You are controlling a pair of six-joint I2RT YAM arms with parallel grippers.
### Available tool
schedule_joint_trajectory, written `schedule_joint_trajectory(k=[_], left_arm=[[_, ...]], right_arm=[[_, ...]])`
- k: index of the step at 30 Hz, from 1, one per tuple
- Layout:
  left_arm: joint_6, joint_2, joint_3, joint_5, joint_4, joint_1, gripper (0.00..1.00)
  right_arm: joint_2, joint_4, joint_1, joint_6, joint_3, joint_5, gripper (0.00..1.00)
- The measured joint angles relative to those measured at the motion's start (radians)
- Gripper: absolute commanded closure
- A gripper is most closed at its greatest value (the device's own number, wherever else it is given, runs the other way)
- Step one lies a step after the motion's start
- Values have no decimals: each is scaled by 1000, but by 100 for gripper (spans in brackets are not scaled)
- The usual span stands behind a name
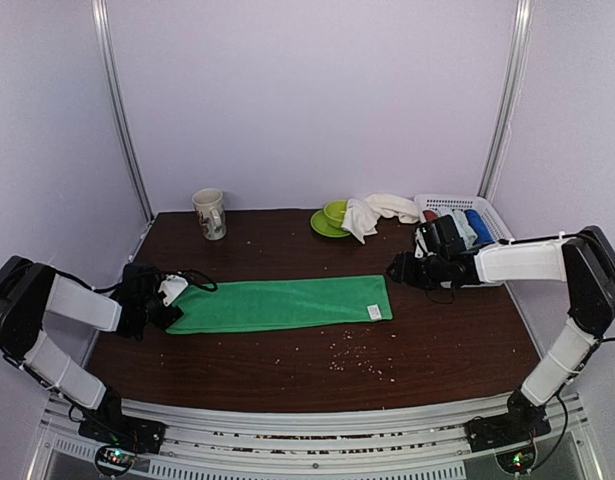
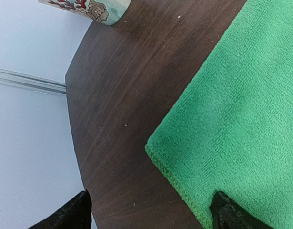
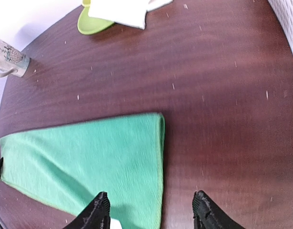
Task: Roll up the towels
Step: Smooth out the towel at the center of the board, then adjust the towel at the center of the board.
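Note:
The green towel (image 1: 287,303) lies flat on the dark table as a long strip folded lengthwise. My left gripper (image 1: 172,298) is at its left end, open. In the left wrist view one fingertip (image 2: 232,217) rests over the towel's (image 2: 241,109) near edge, and the other is off past the table's edge. My right gripper (image 1: 399,268) hovers by the right end, open and empty. The right wrist view shows the towel's (image 3: 89,152) right edge below the gap between that gripper's (image 3: 151,210) fingers. The cream-white towel (image 1: 372,212) lies crumpled at the back.
A green bowl on a plate (image 1: 330,218) sits partly under the cream-white towel. A mug (image 1: 210,213) stands at the back left. A white basket (image 1: 487,215) with towel rolls is at the back right. Crumbs (image 1: 352,355) are scattered in front of the green towel.

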Motion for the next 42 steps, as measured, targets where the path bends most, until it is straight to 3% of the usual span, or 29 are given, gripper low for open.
schedule_joint_trajectory(k=[9,27,35,42], left_arm=[[-10,-14,12,6,-50,0,10],[-18,-16,18,7,-65,0,10],[-20,-16,18,11,-65,0,10],[-21,-16,18,16,-65,0,10]], right_arm=[[-93,121,23,99,-264,-69,46],[36,431,87,270,-325,-166,47],[45,517,87,340,-326,-192,70],[34,510,87,351,-324,-195,83]])
